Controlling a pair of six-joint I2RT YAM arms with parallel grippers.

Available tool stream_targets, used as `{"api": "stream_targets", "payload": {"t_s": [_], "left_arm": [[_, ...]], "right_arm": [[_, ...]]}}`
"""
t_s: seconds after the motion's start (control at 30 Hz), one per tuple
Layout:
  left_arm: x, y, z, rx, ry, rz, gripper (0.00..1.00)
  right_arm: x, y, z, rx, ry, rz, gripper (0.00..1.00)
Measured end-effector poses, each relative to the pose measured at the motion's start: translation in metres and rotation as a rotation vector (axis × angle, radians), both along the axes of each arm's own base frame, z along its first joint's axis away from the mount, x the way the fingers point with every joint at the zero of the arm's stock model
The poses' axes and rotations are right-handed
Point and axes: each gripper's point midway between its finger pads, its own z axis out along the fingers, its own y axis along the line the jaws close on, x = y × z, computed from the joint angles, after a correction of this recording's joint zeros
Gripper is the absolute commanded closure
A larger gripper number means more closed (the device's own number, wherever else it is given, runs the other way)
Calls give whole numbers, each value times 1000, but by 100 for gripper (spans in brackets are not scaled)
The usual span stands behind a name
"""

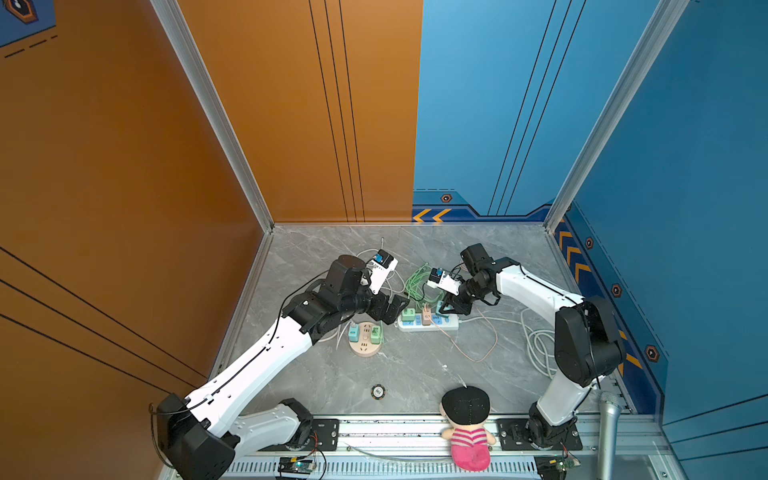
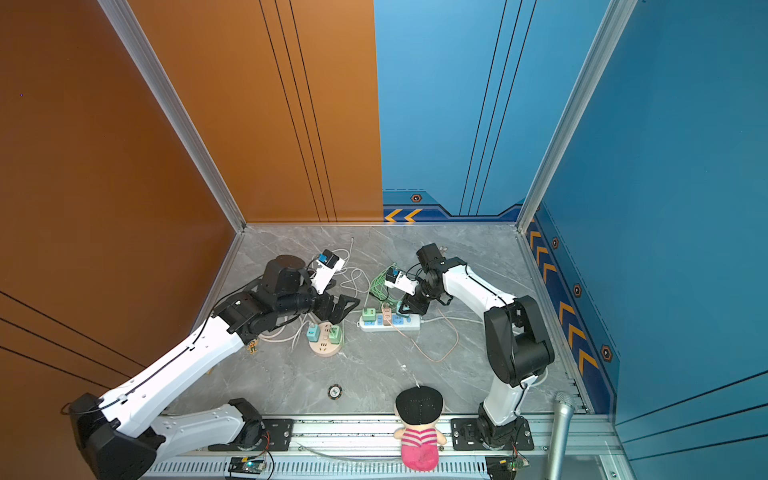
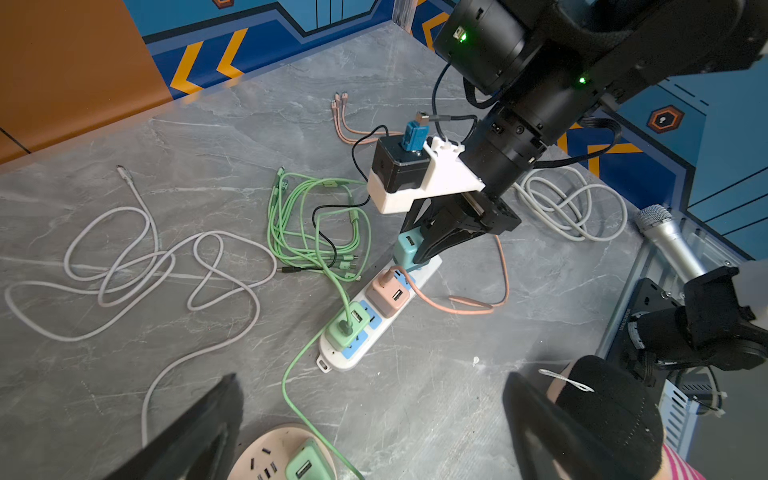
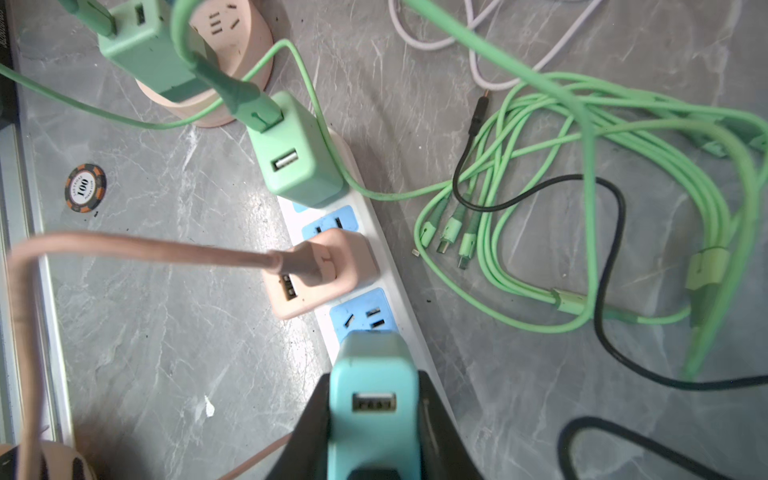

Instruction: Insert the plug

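Observation:
My right gripper (image 4: 374, 419) is shut on a teal plug (image 4: 374, 386), a USB charger block, one black finger against each of its sides. The plug stands at the far end of the white power strip (image 4: 405, 299), just past a free blue socket (image 4: 361, 318); its prongs are hidden. In both top views the right gripper (image 1: 446, 307) (image 2: 405, 308) is over the strip's (image 1: 428, 327) right end. My left gripper (image 3: 370, 432) is open and holds nothing, hovering between the strip (image 3: 353, 353) and a round pink socket (image 3: 257, 446).
A green charger (image 4: 299, 153) and a pink charger (image 4: 324, 270) sit in the strip, cables attached. A green cable bundle (image 3: 316, 224) and white cable loops (image 3: 137, 270) lie behind. Poker chip (image 1: 377, 391), doll (image 1: 467, 432) and microphone (image 1: 609, 432) are at the front.

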Motion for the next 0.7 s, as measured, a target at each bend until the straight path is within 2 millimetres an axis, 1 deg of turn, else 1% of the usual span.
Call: {"api": "stream_targets", "payload": {"t_s": [0.2,0.43,0.7], "left_arm": [[6,1,-7,9,28,6,2],[16,0,-16,24,61,15,2],[21,3,-15,18,64,21,2]], "right_arm": [[7,1,-5,11,-32,24,100],[8,3,-7,19,-64,58,100],[5,9,-7,30,-89,105,100]]}}
